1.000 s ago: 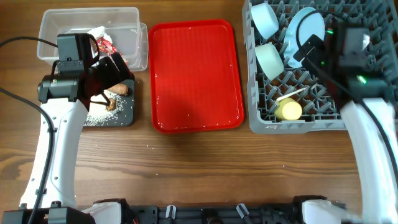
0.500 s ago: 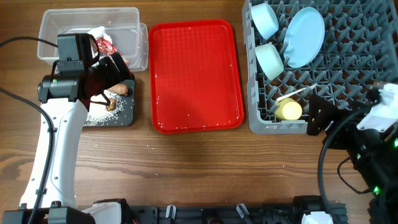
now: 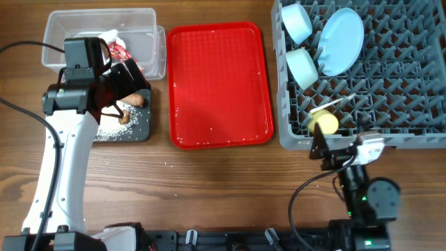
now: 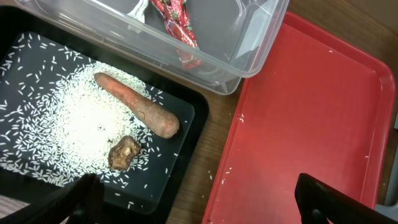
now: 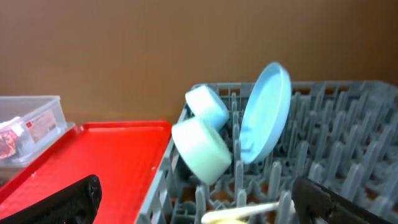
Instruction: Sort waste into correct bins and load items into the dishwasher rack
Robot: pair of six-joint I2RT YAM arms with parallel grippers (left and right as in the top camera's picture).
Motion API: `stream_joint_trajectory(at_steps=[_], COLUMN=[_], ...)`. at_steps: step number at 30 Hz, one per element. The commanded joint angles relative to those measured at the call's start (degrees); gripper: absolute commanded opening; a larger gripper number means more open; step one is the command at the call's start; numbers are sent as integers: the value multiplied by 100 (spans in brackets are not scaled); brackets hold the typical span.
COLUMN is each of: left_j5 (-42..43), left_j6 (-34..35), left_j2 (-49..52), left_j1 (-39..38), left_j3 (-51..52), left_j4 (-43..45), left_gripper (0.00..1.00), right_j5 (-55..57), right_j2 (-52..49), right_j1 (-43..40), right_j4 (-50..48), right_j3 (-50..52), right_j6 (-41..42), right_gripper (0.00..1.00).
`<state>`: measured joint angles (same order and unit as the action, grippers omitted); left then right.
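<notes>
The red-and-white wrapper lies crumpled in the clear tub. Beside the tub, the black tray holds a spread of white rice, with the orange carrot stick slantwise on it and the brown lump just beside. In the grey rack the light-blue plate stands tilted on edge beside two pale bowls on their sides. The yellow cup and white spoon lie near the front wall.

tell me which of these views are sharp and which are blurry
overhead: sharp and evenly lit, dishwasher rack pegs crisp; left wrist: rice and carrot stick in focus, the left claw fingers dark and blurred; right wrist: soft throughout, plate edges smeared.
</notes>
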<state>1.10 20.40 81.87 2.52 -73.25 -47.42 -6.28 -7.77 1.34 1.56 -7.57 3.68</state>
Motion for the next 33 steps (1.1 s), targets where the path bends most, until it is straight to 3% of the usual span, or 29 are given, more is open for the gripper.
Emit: stream_joint_trajectory(at_steps=[1, 27, 29, 33], left_j5=[-76, -356, -210, 780], left_j6=[-50, -146, -452, -1266], left_j2=[33, -127, -387, -1394], left_j1=[-2, 50, 44, 20], left_j3=[-26, 7, 201, 1714], left_j4=[17, 59, 551, 2905], left_gripper=[100, 100, 100, 100], right_j5=[-149, -107, -109, -109], right_j2=[544, 734, 734, 734], right_j1=[7, 7, 7, 7], right_j4=[-111, -214, -214, -214], right_j3=[501, 728, 728, 728], right_j6=[354, 396, 396, 396], right_gripper=[100, 100, 100, 100])
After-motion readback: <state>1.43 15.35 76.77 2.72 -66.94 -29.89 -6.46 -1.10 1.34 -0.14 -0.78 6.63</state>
